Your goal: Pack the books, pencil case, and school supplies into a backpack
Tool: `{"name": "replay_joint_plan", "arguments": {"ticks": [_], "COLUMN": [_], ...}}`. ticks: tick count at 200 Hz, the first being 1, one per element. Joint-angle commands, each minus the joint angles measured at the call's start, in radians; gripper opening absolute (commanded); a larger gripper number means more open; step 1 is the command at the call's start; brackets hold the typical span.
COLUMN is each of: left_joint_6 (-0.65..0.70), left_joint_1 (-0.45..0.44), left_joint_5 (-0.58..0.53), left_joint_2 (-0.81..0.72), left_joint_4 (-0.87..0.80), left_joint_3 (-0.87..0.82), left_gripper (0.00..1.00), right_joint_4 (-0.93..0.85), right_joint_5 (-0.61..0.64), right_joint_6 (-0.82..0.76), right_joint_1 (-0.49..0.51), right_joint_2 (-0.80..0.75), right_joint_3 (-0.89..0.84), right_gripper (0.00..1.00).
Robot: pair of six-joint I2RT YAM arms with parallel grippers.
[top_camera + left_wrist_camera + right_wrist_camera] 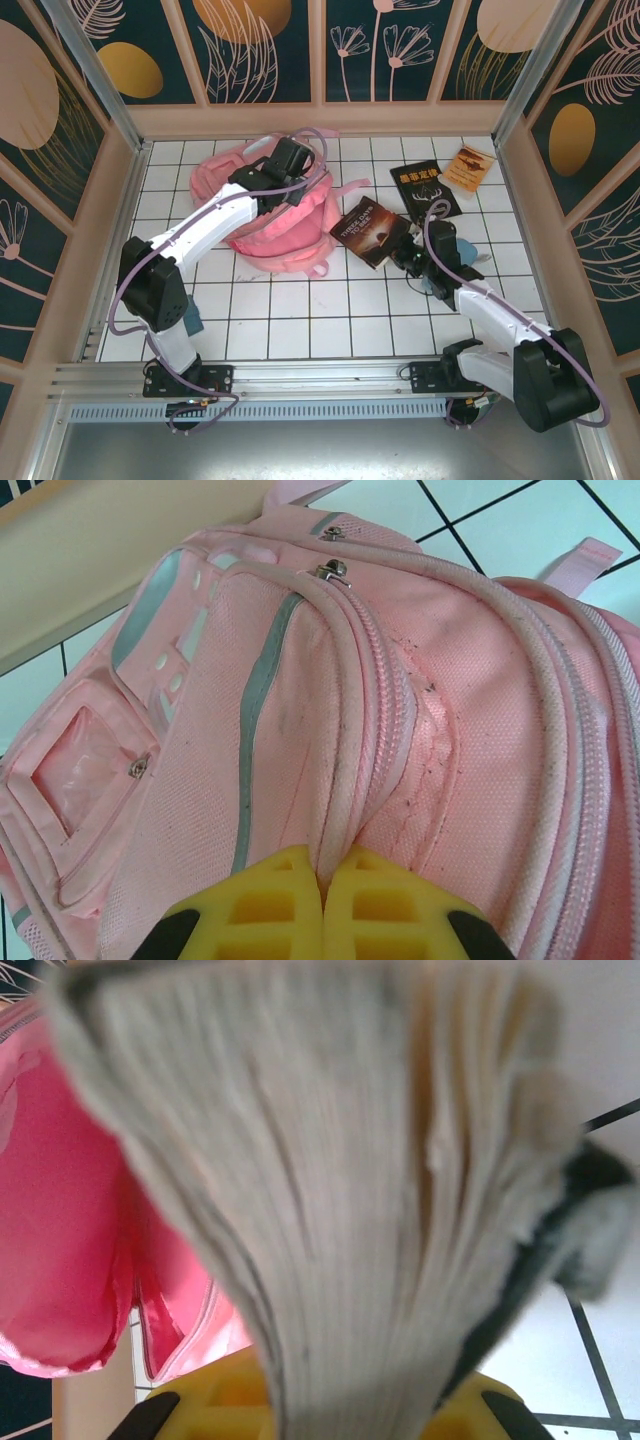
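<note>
While the left claw (322,880) pinches the backpack (430,730) seam, the right claw (335,1410) clamps the brown book (320,1200); next, it probably needs carrying left into the bag.

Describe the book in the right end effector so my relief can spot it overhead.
Find the pink backpack on the white tiles; three books lie to its right. The dark brownish book is the closest to the backpack, gripped at its near edge by the right end effector. That colour sets it apart from the black book and orange booklet beyond.
</note>
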Motion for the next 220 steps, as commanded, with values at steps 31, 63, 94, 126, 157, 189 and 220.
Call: {"name": "replay_joint_plan", "arguments": {"ticks": [31, 63, 94, 126, 157, 189, 220], "left_joint_6": [-0.042, -0.071, -0.079, -0.084, -0.083, -0.081, -0.1], "left_joint_1": [-0.004, -0.004, -0.004, -0.004, -0.004, -0.004, -0.004], "left_joint_5": [-0.017, -0.048, -0.076, -0.059, -0.026, 0.01, 0.031], "left_joint_2": [-0.05, -0.091, -0.105, -0.136, -0.158, -0.201, -0.24], "left_joint_4": [0.076, 0.111, 0.157, 0.182, 0.162, 0.13, 0.119], "left_joint_3": [0.082, 0.11, 0.115, 0.103, 0.11, 0.105, 0.091], "left_gripper": [0.0, 0.0, 0.0, 0.0, 0.0, 0.0, 0.0], "right_joint_4": [0.007, 0.109, 0.153, 0.273, 0.375, 0.403, 0.368], "right_joint_5": [-0.083, -0.186, -0.118, -0.099, -0.04, 0.026, 0.14], "right_joint_6": [-0.051, 0.064, 0.094, 0.176, 0.198, 0.195, 0.206], "right_joint_1": [0.008, 0.042, 0.145, 0.196, 0.248, 0.289, 0.328], "right_joint_2": [-0.12, -0.071, -0.017, 0.102, 0.219, 0.337, 0.466], "right_joint_3": [0.128, 0.162, 0.168, 0.189, 0.294, 0.429, 0.542], "right_gripper": [0.04, 0.04, 0.04, 0.04, 0.04, 0.05, 0.04]}}
